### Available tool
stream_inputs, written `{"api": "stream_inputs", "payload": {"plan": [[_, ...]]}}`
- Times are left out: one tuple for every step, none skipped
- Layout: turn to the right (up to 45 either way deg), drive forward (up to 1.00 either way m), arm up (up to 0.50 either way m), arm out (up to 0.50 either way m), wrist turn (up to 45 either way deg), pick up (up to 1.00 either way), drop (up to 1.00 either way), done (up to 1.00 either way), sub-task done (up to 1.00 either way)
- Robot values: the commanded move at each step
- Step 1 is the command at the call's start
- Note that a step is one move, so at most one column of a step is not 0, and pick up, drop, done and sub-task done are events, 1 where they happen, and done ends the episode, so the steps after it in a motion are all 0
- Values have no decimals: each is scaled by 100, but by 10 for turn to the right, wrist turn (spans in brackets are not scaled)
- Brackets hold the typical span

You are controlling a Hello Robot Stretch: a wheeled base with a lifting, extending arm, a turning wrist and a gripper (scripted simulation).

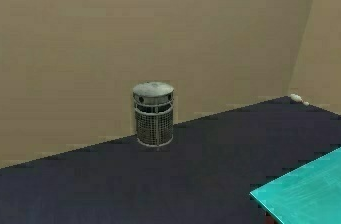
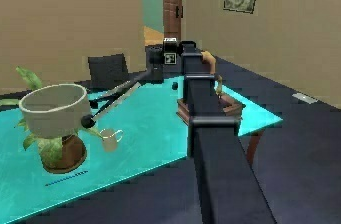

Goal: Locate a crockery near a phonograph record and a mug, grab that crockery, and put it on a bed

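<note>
A white bowl-shaped piece of crockery hangs at the far end of my gripper, clear of the surface below, so the gripper holds it. Under it spreads a flat teal surface that looks like a table top. The same teal surface shows as a corner at the forward view's lower right. The dark arm bar rises from the bottom edge of the arm side view, with the white marker squares at its far end.
A potted plant in a brown pot and a small clear object stand on the teal surface near the bowl. A dark chair back stands behind it. A mesh waste bin stands by the beige wall on dark floor.
</note>
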Motion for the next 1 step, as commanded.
{"api": "stream_inputs", "payload": {"plan": [[0, 0, 0, 0, -270, 0, 0, 0, 0]]}}
